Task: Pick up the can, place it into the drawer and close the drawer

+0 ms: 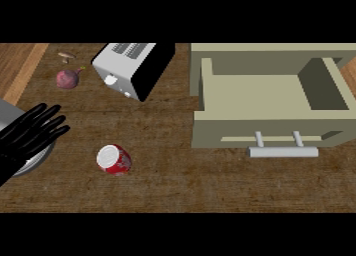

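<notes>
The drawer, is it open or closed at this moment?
Open. The drawer is pulled out, its bare inside shows from above, and its handle points toward the robot.

Brown wooden counter (210, 185) with lighter planks at edges.

There's only the one view, from up at the robot's head, aimed steeply down onto the wooden counter (210, 185). It stands well back, taking in the open drawer (273, 95) to the toaster (129, 67).
</notes>
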